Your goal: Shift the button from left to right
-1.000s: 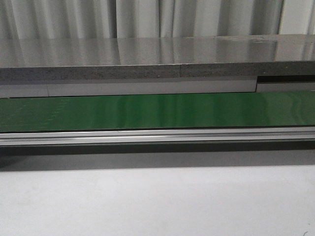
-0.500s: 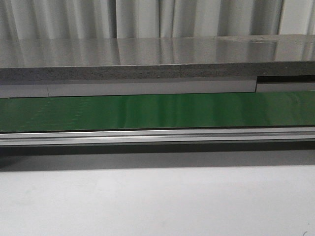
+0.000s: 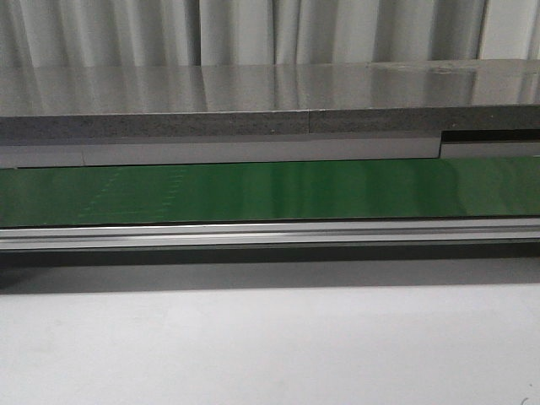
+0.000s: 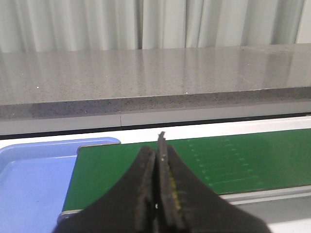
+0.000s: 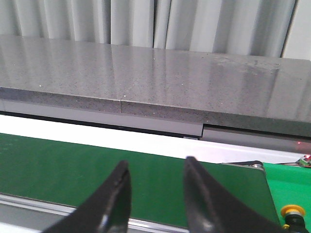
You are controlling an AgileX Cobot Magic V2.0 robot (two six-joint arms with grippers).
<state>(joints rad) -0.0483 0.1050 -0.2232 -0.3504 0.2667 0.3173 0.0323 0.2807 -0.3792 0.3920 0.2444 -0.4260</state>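
The button point(image 5: 293, 212) shows only in the right wrist view, as a small round yellow cap at the frame's edge, on a green surface past the end of the green belt point(image 5: 73, 167). Its body is cut off by the frame. My right gripper point(image 5: 156, 164) hangs open over the belt with nothing between its fingers, well apart from the button. My left gripper point(image 4: 158, 148) is shut with the jaws pressed together and nothing held, above the other end of the belt point(image 4: 233, 160). Neither gripper appears in the front view.
A blue tray point(image 4: 29, 184) lies just beyond the belt's end by the left gripper. The belt point(image 3: 270, 190) runs across the front view behind an aluminium rail point(image 3: 270, 234). A grey stone counter point(image 3: 270, 97) and curtains stand behind, a white tabletop point(image 3: 270, 346) in front.
Faint dotted marks on the green belt now reach further to the right in the front view. My right gripper has moved sideways, turned a little and is less open.
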